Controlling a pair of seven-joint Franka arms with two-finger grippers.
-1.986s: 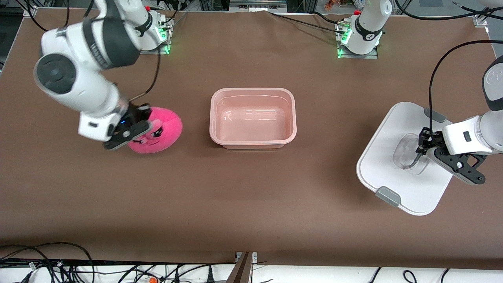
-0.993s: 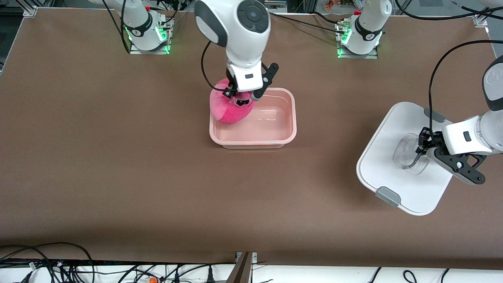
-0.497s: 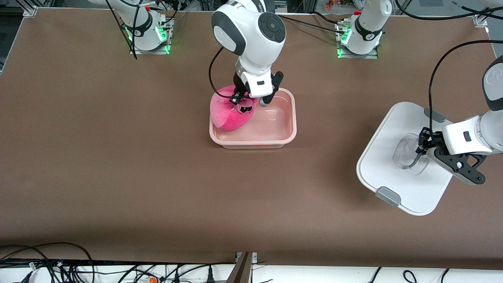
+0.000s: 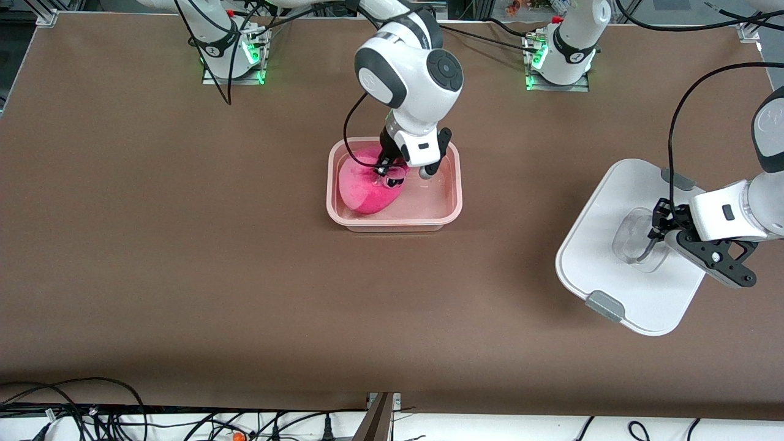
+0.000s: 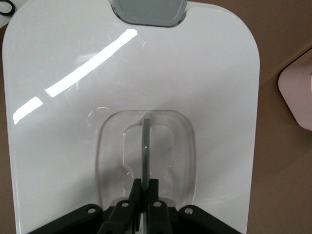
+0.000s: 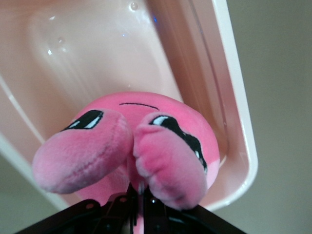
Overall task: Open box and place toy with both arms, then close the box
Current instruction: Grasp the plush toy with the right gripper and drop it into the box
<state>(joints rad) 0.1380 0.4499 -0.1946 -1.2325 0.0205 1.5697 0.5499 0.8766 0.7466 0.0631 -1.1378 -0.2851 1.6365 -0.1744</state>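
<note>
The pink translucent box [image 4: 456, 184] stands open in the middle of the table. The hot-pink plush toy [image 4: 362, 187] hangs inside it, at the right arm's end of the tub. My right gripper [image 4: 387, 174] is shut on the plush between its two bumps. In the right wrist view the toy [image 6: 131, 141] fills the space ahead of the right gripper [image 6: 141, 192], over the box [image 6: 236, 126]. The white lid [image 4: 597, 251] hangs above the table toward the left arm's end. There my left gripper [image 4: 652, 236] is shut on the thin handle [image 5: 145, 141] in the lid's [image 5: 204, 73] recess.
Grey clips [image 4: 605, 305] sit on the lid's short ends, one showing in the left wrist view [image 5: 148, 12]. A corner of the box [image 5: 300, 92] shows in that view too. Brown table [image 4: 245, 275] surrounds everything; cables [image 4: 92, 410] lie along the front edge.
My right arm has carried the toy from over the box's rim down and farther into the tub. The left arm and the lid have stayed still.
</note>
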